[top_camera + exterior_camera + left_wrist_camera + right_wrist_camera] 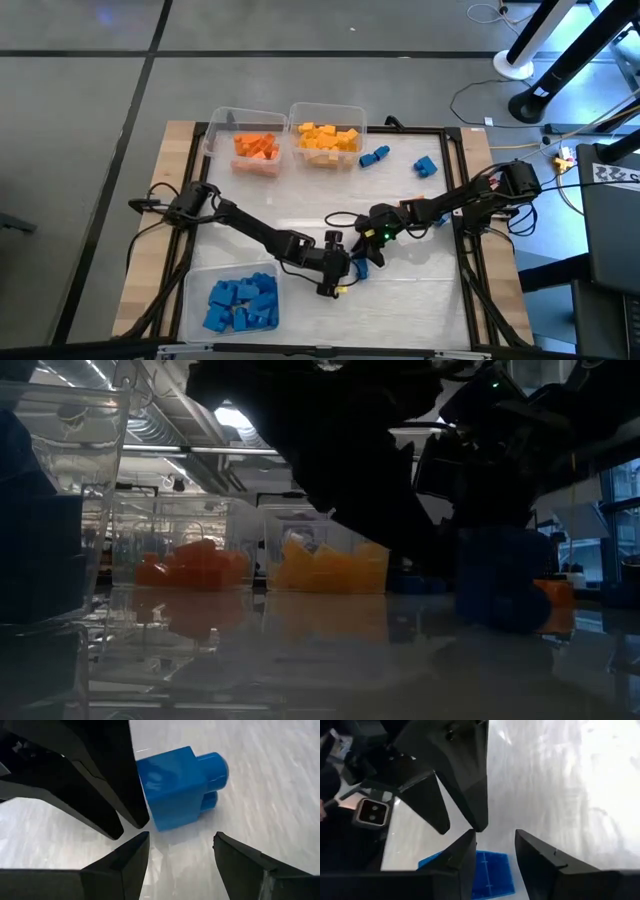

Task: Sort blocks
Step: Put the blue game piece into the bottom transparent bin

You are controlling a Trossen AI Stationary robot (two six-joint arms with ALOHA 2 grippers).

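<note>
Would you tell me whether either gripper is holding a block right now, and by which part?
Nothing is held: the blue block lies on the table between the open left gripper and right gripper.

Setting: robotics lab or test bay. Evidence: wooden table (180, 140) with a black frame, standing on a grey tiled floor (80, 80); two dark robot arms mounted on the table's sides; loose cables (480, 95) trailing over the floor beyond the table's far right corner; a stand base (535, 105) just past them. Above and behind the table, exposed ceiling ducts (150, 430) and strip lighting (230, 452).
</note>
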